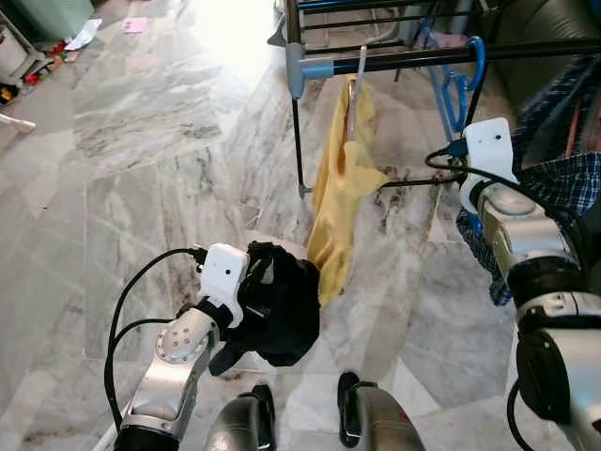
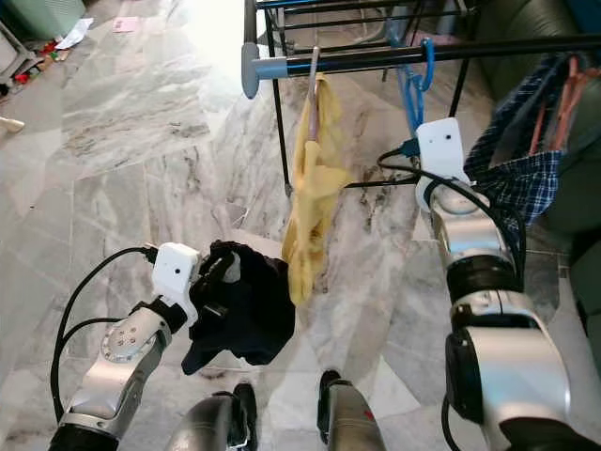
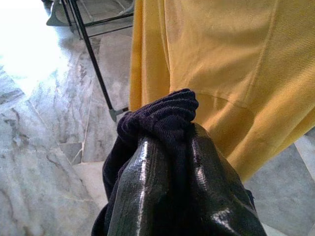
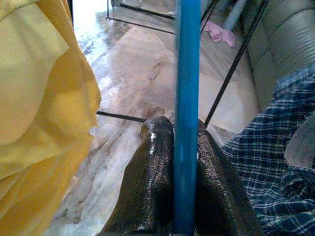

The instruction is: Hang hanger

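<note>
A blue plastic hanger has its hook over the dark rail of a clothes rack. My right gripper is shut on the hanger's blue bar, just below the rail. Low on the left, my left gripper is shut on a bunched black garment, which drapes over its fingers. A yellow garment hangs from the rail on a pale hanger, between the two grippers and touching the black one.
A blue plaid garment hangs at the right, beside a dark sofa. The rack's thin black legs stand on the marble floor. My feet are below. Small clutter lies far left.
</note>
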Robot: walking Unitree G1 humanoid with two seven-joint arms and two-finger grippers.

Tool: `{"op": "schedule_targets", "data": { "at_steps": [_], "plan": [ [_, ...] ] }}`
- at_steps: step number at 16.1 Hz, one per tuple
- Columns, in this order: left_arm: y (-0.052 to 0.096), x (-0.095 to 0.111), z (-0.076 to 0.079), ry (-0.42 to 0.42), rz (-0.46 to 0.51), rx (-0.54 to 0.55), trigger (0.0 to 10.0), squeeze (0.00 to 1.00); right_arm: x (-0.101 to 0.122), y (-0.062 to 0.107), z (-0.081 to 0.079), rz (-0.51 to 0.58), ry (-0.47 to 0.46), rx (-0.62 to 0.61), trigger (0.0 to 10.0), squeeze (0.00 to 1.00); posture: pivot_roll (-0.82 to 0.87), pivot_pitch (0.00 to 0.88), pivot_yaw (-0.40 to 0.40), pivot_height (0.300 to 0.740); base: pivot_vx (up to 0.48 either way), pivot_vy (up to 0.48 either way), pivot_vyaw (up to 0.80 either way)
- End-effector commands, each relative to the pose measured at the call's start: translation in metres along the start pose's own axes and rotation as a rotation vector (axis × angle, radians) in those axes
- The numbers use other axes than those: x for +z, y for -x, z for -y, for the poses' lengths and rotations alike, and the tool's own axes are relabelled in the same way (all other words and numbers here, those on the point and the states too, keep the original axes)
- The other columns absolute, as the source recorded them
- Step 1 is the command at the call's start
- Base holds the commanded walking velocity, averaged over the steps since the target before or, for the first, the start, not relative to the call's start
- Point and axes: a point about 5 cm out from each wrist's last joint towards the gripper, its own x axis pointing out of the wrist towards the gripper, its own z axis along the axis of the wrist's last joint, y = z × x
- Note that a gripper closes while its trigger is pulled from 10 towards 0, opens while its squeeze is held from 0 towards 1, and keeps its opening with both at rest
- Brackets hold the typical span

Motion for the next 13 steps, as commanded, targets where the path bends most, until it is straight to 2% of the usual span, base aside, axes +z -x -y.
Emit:
{"op": "schedule_targets", "data": {
  "at_steps": [1,8,9,10,11,13],
  "plan": [
    [0.002,-0.004,0.0,-0.002,-0.022,-0.011,10.0,0.0,-0.004,0.003,0.002,-0.006,0.014,0.01,0.0,0.0,-0.08,0.286,0.11,0.74,0.0,0.0,0.0],
    [0.0,-0.005,0.0,-0.01,-0.032,-0.019,10.0,0.0,-0.003,0.01,0.01,0.013,0.101,0.005,0.2,0.0,-0.08,0.281,0.112,0.74,0.0,0.0,0.0],
    [0.0,-0.006,0.0,-0.013,-0.037,-0.016,10.0,0.0,-0.003,0.012,0.01,0.009,0.139,0.009,1.6,0.0,-0.08,0.28,0.111,0.74,0.0,0.0,0.0],
    [0.0,-0.007,0.0,-0.015,-0.04,-0.014,10.0,0.0,-0.004,0.013,0.009,0.004,0.151,0.012,4.3,0.0,-0.08,0.28,0.112,0.74,0.0,0.0,0.0],
    [0.0,-0.007,-0.001,-0.017,-0.042,-0.015,10.0,0.0,-0.007,0.013,0.009,-0.004,0.167,0.01,10.0,0.0,-0.08,0.28,0.113,0.74,0.0,0.0,0.0],
    [0.0,-0.007,-0.001,-0.018,-0.044,-0.017,10.0,0.0,-0.009,0.013,0.009,-0.01,0.182,0.003,10.0,0.0,-0.08,0.28,0.116,0.74,0.0,0.0,0.0]
  ]
}}
